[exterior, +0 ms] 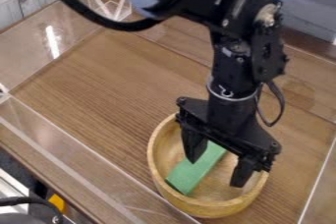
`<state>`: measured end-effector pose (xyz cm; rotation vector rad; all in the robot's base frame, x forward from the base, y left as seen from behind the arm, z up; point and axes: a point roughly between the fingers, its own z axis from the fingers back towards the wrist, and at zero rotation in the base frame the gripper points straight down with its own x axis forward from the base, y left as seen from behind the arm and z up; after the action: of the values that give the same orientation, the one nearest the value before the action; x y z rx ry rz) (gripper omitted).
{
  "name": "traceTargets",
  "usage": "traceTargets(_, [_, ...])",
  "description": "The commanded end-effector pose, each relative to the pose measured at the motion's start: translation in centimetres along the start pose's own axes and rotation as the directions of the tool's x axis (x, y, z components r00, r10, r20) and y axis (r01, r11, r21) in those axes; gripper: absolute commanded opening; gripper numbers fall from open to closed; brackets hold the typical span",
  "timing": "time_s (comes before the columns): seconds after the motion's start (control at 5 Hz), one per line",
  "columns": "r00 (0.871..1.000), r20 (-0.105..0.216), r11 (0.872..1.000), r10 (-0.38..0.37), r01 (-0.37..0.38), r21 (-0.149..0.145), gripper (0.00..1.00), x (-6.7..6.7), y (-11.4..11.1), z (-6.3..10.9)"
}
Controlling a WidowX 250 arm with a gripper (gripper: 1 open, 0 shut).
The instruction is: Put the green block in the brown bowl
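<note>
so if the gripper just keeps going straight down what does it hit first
Most likely the green block lying in the brown bowl; the open gripper hangs right over it, though depth is hard to judge from this one view.

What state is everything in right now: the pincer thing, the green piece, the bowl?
pincer: open, pointing down over the bowl, holding nothing
green block: lying inside the bowl, released, leaning against its wall
brown bowl: upright on the table, holding the block

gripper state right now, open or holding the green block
gripper: open, holding nothing; the green block lies between its fingers in the brown bowl.
</note>
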<state>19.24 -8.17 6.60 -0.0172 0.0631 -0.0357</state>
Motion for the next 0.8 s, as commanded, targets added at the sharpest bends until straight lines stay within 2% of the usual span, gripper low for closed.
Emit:
traceTargets(0.0, [0.999, 0.027, 0.999, 0.036, -0.036, -0.002, 1.0, 0.0, -0.1, 0.6])
traceTargets(0.4, [0.987, 0.019, 0.987, 0.158, -0.158, 0.016, 1.0, 1.3, 1.4, 1.0])
traceTargets(0.6, [0.99, 0.02, 0.99, 0.142, -0.143, 0.023, 1.0, 2.0, 1.9, 0.8])
